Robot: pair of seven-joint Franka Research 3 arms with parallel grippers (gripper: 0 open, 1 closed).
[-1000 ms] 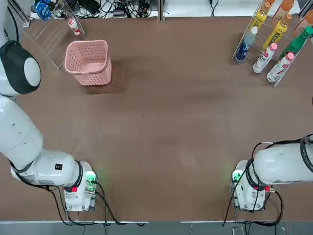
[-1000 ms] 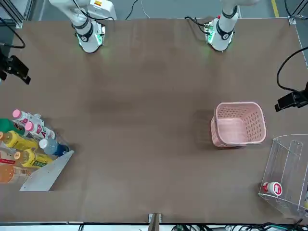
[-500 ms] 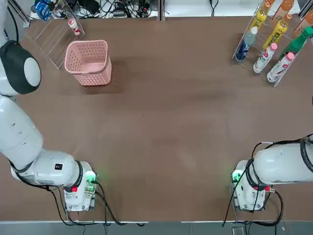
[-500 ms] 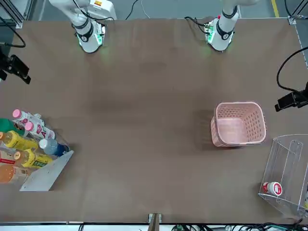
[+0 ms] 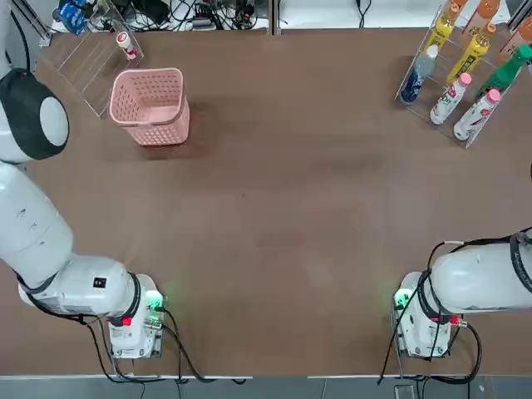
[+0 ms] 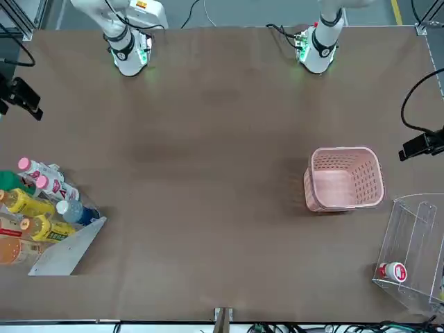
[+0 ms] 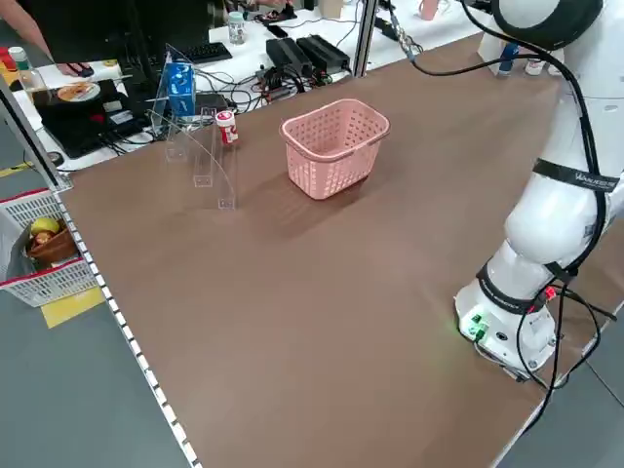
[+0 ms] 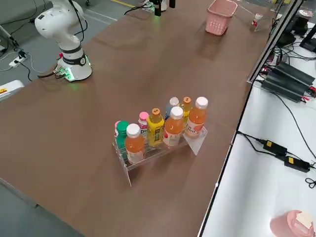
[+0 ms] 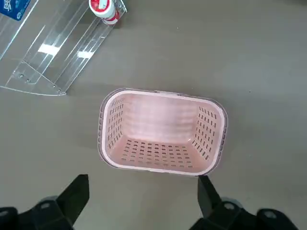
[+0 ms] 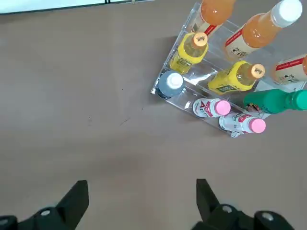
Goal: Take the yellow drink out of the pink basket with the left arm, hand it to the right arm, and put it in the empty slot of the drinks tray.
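Left gripper [image 9: 144, 203] hangs above the pink perforated plastic basket [image 9: 162, 135], fingers spread, grasping nothing; the basket looks empty. Right gripper [image 10: 141, 203], released too, hovers well clear of it.

Six cameras covered this one. The top view looked straight down with both arm bases along its lower edge, and the front view faced the robot from across the table, so the pink basket [image 5: 150, 105] and the drinks tray [image 5: 465, 66] swapped sides between them. The left side view sat raised and fairly close to the basket, the right side one close to the tray with the basket far off. The left wrist camera stared down into the basket from above, and the right wrist camera looked down on the tray.
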